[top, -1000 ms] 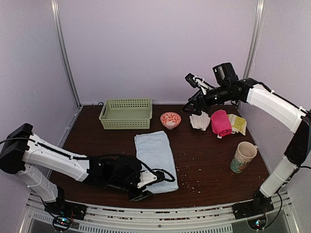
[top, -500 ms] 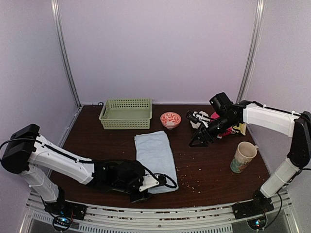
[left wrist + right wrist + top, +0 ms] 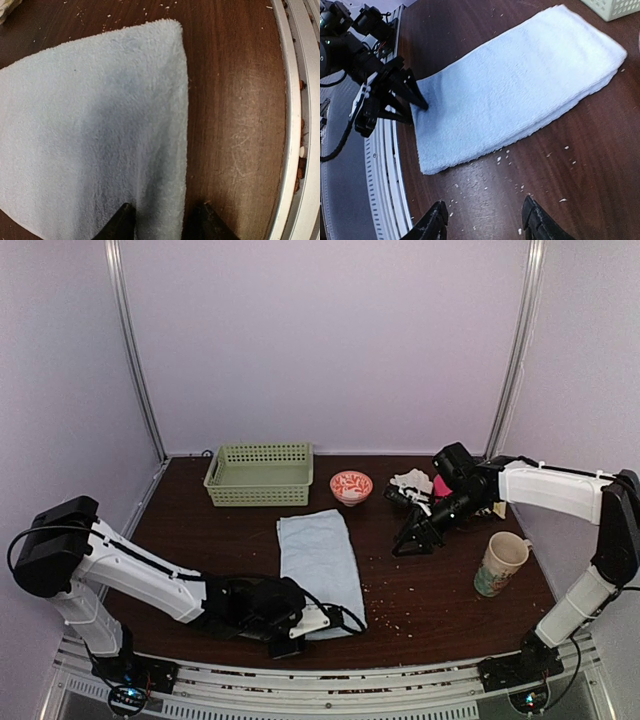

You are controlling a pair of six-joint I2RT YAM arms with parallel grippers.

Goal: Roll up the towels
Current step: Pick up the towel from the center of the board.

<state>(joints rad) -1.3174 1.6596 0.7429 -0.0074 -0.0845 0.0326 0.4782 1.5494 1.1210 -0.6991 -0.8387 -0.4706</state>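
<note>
Left arm: low along the near edge; left gripper part-open astride the pale blue towel's near edge.
Right arm: reaching left; right gripper spread over bare table.
Pale blue towel: flat, centre.
Green basket: far left.
Off-white towel: crumpled, far right.
Mug: upright, near right.

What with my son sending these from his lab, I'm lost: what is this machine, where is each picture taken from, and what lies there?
Two robot arms are bolted at the table's near edge. The wide picture looks down from above and behind them; the other two come from a camera on each wrist. On the table lie a flat pale blue towel, a crumpled off-white towel, a green basket, a small bowl and a mug. The left pincer straddles the blue towel's near edge, jaws apart; the right pincer hovers open over the table. Nothing is lifted.
</note>
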